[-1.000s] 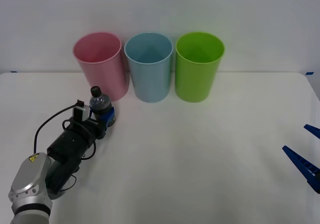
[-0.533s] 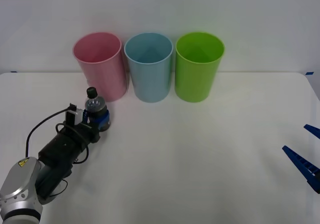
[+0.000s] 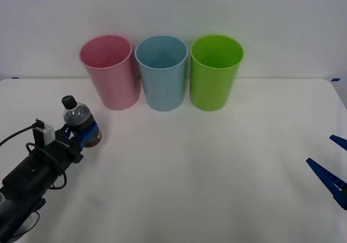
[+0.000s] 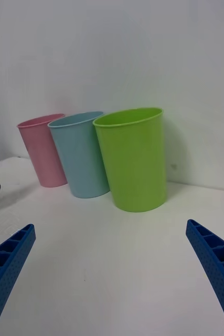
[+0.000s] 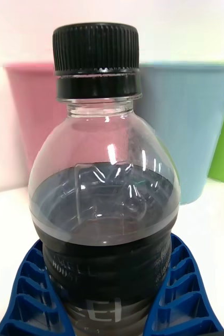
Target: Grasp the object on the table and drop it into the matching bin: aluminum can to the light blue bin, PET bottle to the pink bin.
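The PET bottle [image 3: 77,116] is small and clear, with a black cap and a dark lower body. It is held above the table's [image 3: 206,167] left side, and my left gripper [image 3: 87,135] is shut on its lower body. In the left wrist view the bottle [image 5: 104,199] sits between the blue fingers [image 5: 30,294]. The pink bin [image 3: 108,72] stands behind and to the right of the bottle, a gap apart. The light blue bin [image 3: 161,72] is beside the pink one. My right gripper [image 3: 333,164] rests open at the table's right edge, and its open fingers [image 4: 7,268] hold nothing.
A green bin [image 3: 216,72] stands right of the light blue one; all three form a row along the table's back edge by the white wall. From the right wrist I see the same row: pink bin [image 4: 43,152], light blue bin [image 4: 83,155], green bin [image 4: 135,160].
My left arm has drawn back to the left and toward me with the bottle in its grip, widening the gap to the pink bin. The right arm has not moved.
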Available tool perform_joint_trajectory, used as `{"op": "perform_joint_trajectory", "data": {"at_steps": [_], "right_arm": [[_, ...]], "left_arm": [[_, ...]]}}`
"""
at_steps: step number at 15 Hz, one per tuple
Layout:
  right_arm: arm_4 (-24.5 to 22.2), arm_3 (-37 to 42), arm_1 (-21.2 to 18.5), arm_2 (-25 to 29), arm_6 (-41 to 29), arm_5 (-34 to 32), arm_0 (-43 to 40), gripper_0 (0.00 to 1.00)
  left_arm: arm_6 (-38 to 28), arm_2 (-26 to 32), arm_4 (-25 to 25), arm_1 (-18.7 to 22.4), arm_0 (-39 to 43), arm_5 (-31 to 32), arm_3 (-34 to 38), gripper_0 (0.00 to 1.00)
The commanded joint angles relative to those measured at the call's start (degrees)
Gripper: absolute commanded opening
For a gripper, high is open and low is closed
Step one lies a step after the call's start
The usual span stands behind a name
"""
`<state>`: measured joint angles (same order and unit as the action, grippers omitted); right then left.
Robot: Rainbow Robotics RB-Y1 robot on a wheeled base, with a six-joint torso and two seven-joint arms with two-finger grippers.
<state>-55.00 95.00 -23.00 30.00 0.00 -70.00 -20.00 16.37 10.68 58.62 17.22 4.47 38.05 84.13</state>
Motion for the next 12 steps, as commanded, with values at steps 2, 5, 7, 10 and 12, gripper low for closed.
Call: {"op": "perform_joint_trajectory", "data": {"at_steps": [2,5,7,10,12], "right_arm": [[0.0,0.0,0.0,0.0,0.0,0.0,0.0,1.0],[0.0,0.0,0.0,0.0,0.0,0.0,0.0,1.0],[0.0,0.0,0.0,0.0,0.0,0.0,0.0,1.0],[0.0,0.0,0.0,0.0,0.0,0.0,0.0,1.0],[0.0,0.0,0.0,0.0,0.0,0.0,0.0,1.0]], "left_arm": [[-6.7,0.2,-4.6,3.5,6.3,-1.2,10.7,0.0],[-12.0,1.6,-7.6,5.7,8.3,-2.4,17.3,0.0],[-15.5,2.5,-8.2,7.0,8.3,-5.2,21.3,0.0],[-20.5,2.3,-9.1,9.7,6.2,-10.5,25.0,0.0],[-21.4,1.1,-9.1,11.1,2.1,-14.5,24.9,0.0]]}}
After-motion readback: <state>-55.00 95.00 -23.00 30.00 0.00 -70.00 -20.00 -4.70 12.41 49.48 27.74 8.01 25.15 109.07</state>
